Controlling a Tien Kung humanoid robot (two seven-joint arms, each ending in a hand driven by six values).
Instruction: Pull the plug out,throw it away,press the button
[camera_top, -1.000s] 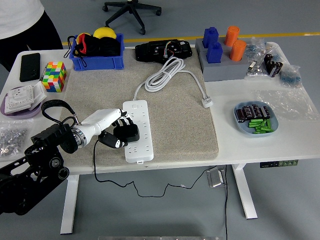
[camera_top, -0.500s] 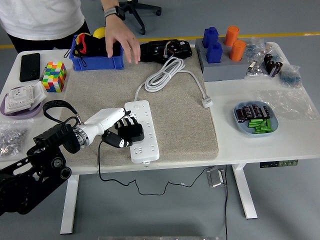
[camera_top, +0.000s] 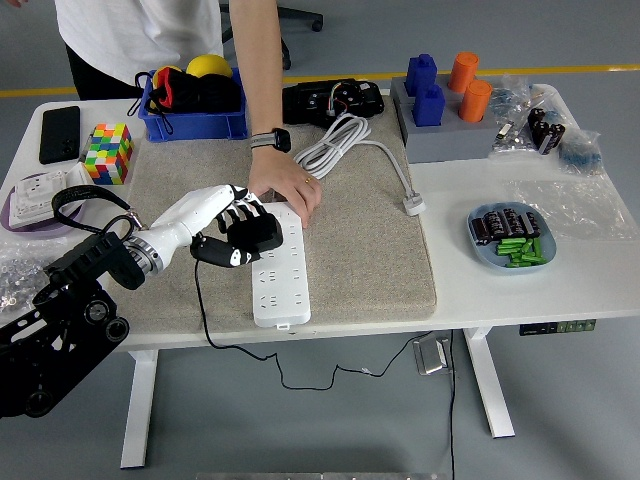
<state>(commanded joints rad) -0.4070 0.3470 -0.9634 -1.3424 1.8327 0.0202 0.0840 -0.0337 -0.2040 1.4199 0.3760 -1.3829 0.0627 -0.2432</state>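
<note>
White plastic marks the power strip (camera_top: 278, 270), which is laid lengthwise on a grey felt mat (camera_top: 350, 255) covering the middle of the white table (camera_top: 520, 290). A black plug (camera_top: 252, 238) is seen at the strip's left edge, near its far end, and is grasped by the left hand (camera_top: 232, 222), whose white fingers (camera_top: 240, 206) are curled around it. The plug's pins are lifted clear of the strip. A thin black cord (camera_top: 200, 300) is seen running from the plug toward the table's near edge, to the left of the strip. The far end of the strip is pressed down by a person's hand (camera_top: 288, 192), with a watch worn at the wrist, reaching in from the table's far side. Beyond the strip a coiled white cable (camera_top: 335, 145) is laid on the mat, and its white plug end (camera_top: 413, 206) rests to the right of the strip at the mat's edge. Far left of the strip a blue bin (camera_top: 195, 105) and a coloured cube (camera_top: 108, 152) are placed; far right of it a blue dish (camera_top: 510, 240) with black and green pieces is set.
</note>
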